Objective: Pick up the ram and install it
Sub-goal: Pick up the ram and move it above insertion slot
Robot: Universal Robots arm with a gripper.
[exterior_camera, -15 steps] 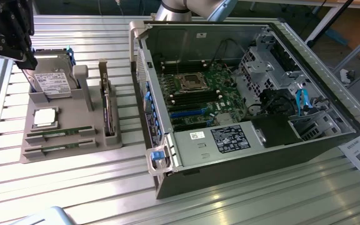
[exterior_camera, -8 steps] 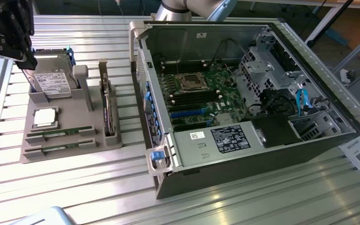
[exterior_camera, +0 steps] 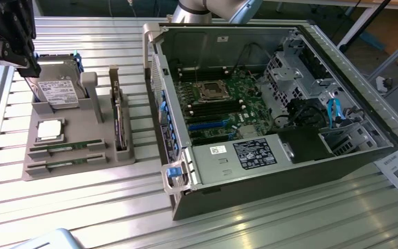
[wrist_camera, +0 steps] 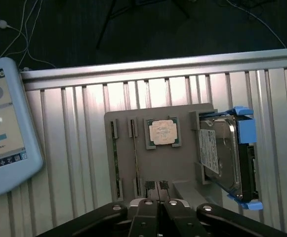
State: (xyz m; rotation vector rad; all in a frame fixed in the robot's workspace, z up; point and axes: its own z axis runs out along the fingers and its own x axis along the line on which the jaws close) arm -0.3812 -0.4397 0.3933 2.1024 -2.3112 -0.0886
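At the near edge of the gray tray, two ram sticks are seen lying in their slots, untouched, with a square silver chip just behind them and a dark card stood upright at the exterior view's right. Farther back a hard drive is propped in its holder. The gripper is poised near the drive, fingers pressed together on nothing, with the open computer case set beside the tray.

Green ram sits edge-up, apparently, in gray holder.

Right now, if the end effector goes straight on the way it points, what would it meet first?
Most likely the grey plastic parts holder, which lies under the shut end effector; depth is unclear.
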